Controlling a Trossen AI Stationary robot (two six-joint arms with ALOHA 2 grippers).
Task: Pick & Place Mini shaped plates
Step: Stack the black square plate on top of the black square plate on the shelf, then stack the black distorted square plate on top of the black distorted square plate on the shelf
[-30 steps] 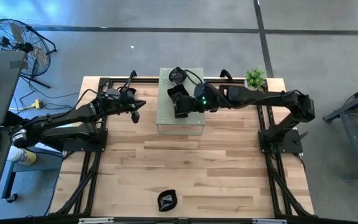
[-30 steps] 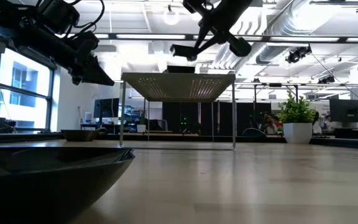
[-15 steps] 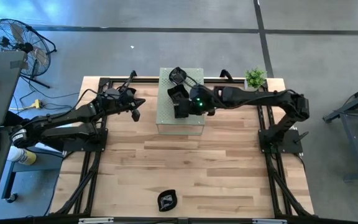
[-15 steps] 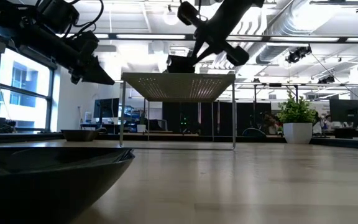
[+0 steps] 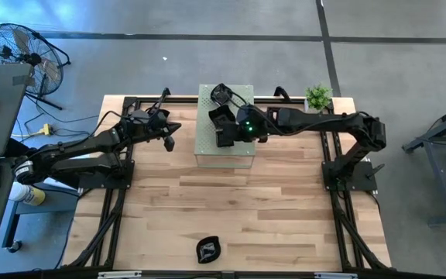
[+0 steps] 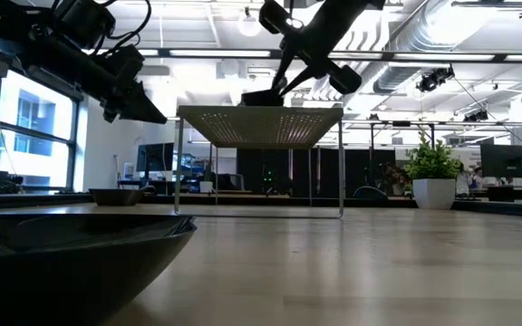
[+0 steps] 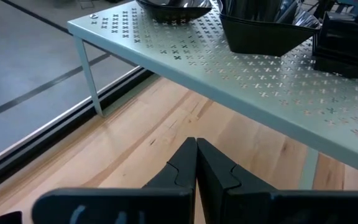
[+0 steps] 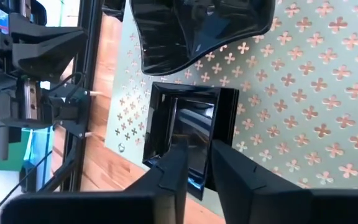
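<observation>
A square black mini plate (image 8: 188, 138) is sitting on top of the pale green perforated stand (image 5: 224, 130), and the right gripper (image 8: 194, 163) is reaching over it with one finger inside the dish and the other outside, straddling its near wall. The fingers are only narrowly apart; whether they are actually pinching that wall is not clear, since the contact point is hiding behind the fingers themselves. The plate is lying flat, open side up, its edges turned slightly askew to the stand's edges. Just beside it a wavy-edged black plate (image 8: 197, 28) is resting on the same surface, cut off at the frame's border. In the high view the square dish is mostly hiding under the right arm's head, but the wavy-edged plate and a round dark plate (image 5: 220, 93) near the stand's far edge are largely showing.

In the left wrist view the stand's top is carrying the square plate (image 7: 260, 31) and another dark dish (image 7: 176, 9), both cropped.

The left gripper (image 7: 196, 165) is hovering above the wooden table (image 5: 231, 209) beside the stand, its fingers pressed together and holding nothing.

One more black plate (image 5: 207, 248) is lying alone near the table's front edge, well apart from the rest; in the low view it is filling the foreground (image 6: 71, 263) as a dark blur. A small potted plant (image 5: 317, 97) is standing at the far right corner.
</observation>
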